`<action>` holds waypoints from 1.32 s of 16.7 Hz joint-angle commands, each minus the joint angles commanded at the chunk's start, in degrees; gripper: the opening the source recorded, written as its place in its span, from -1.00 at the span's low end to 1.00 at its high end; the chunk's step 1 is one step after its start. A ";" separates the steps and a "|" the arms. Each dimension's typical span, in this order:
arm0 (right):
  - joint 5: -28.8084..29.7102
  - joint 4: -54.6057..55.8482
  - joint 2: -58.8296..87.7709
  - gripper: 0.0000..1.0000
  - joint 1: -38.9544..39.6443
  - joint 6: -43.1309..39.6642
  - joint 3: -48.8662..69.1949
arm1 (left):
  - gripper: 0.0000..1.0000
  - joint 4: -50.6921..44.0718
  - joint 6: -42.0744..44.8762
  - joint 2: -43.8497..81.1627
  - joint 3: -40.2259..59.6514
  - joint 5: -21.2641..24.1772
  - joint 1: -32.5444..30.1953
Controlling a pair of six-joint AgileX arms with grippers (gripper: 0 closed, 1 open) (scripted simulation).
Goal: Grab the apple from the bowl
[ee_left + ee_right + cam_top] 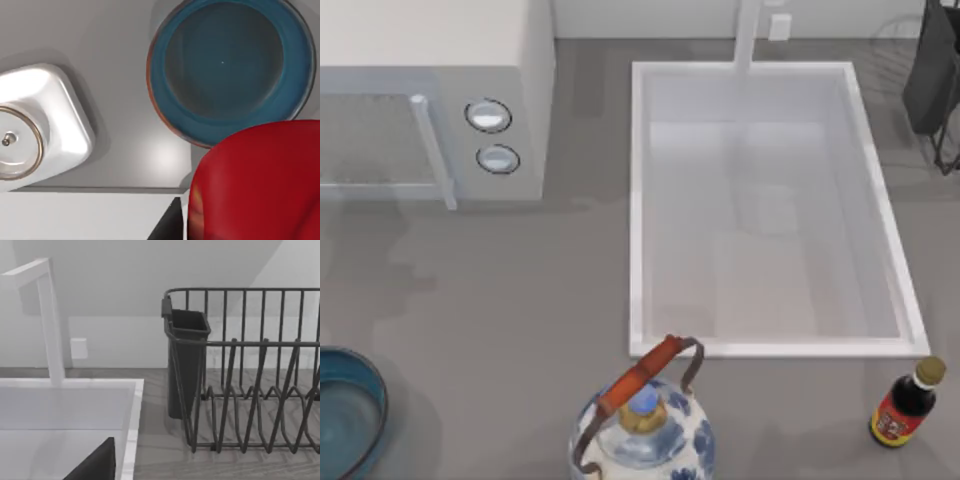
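The red apple point(255, 185) looms very close in the left wrist view, lifted clear above the bowl point(160, 100) and apart from it. The blue-teal glass bowl lies beneath it with nothing inside. Beside the apple, one dark finger point(169, 222) of my left gripper shows, shut on the fruit. In the top view the bowl point(375, 400) sits at the table's front left corner, cut off by the frame's edge. My right gripper is parked near the sink's back corner, open, with one dark finger point(97, 465) showing.
A white microwave point(430, 100) stands at the back left. The white sink point(638, 200) takes up the middle right, with its faucet point(50, 320) behind. A blue-and-white kettle point(645, 430) and a sauce bottle point(905, 405) stand along the front. A dark dish rack point(250, 375) is at the back right.
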 joint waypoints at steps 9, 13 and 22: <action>0.00 0.00 0.00 1.00 0.00 0.00 0.00 | -1.00 -4.57 -0.16 -0.65 4.68 -0.03 -0.03; 0.00 0.00 0.00 1.00 0.00 0.00 0.00 | -1.00 -3.54 -4.43 5.75 10.27 0.13 -4.42; 0.00 0.00 0.00 1.00 0.00 0.00 0.00 | -1.00 3.99 -24.36 42.67 34.73 0.90 -24.85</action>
